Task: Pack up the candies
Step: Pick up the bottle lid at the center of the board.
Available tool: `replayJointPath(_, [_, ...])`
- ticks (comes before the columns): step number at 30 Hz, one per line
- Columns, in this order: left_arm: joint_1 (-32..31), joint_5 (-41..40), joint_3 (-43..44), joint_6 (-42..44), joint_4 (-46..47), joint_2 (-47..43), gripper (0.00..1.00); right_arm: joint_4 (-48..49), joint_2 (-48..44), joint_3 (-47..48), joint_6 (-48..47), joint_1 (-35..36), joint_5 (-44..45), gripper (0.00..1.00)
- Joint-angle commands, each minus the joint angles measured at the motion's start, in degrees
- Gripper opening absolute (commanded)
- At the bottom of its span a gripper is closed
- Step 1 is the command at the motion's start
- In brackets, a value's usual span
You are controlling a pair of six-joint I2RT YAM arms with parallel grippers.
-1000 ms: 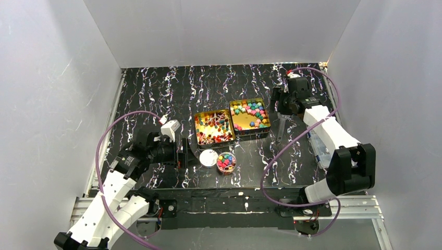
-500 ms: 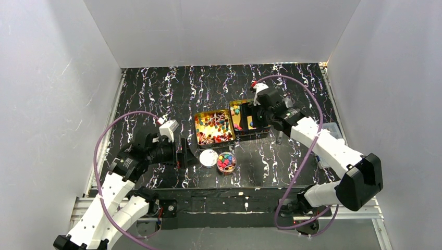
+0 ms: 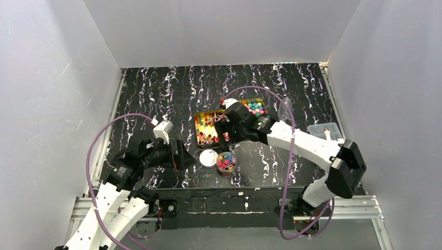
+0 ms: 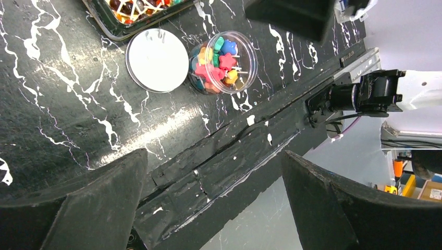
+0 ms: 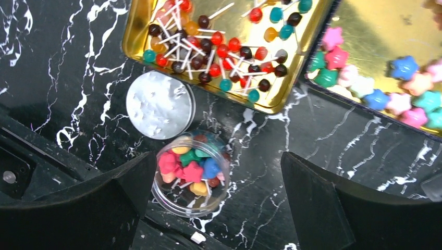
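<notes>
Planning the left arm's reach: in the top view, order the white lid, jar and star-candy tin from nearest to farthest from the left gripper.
From the left gripper:
1. white lid, just right of it.
2. jar, right of the lid.
3. star-candy tin, farther back and right.

We look down past our tool (image 5: pixel 219 160), fingers (image 5: pixel 88 208) spread wide and holding nothing, onto the black marbled counter (image 5: pixel 68 78). Between the fingers stands an open clear jar (image 5: pixel 192 174) of star candies (image 5: pixel 180 167). Its white lid (image 5: pixel 159 104) lies just beside it. Beyond it, one gold tin (image 5: pixel 131 39) holds lollipops (image 5: pixel 219 54), and a second tin (image 5: pixel 365 31) holds more stars.
</notes>
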Motion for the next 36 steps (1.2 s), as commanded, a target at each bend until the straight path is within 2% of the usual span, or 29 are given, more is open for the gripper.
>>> replayJointPath(1, [0.1, -1.1, -0.3, 0.1, -0.7, -2.3, 0.99, -1.2, 4.4, 5.2, 1.2, 3.9, 2.7, 0.98])
replayJointPath(15, [0.2, -2.1, -0.5, 0.1, -0.2, -7.6, 0.99, -3.2, 18.1, 14.8, 0.1, 9.8, 2.3, 0.98])
replayJointPath(36, [0.2, -2.3, -0.6, 0.2, -0.1, -9.7, 0.99, -2.4, 28.2, 16.8, 2.9, 11.1, 0.2, 0.98])
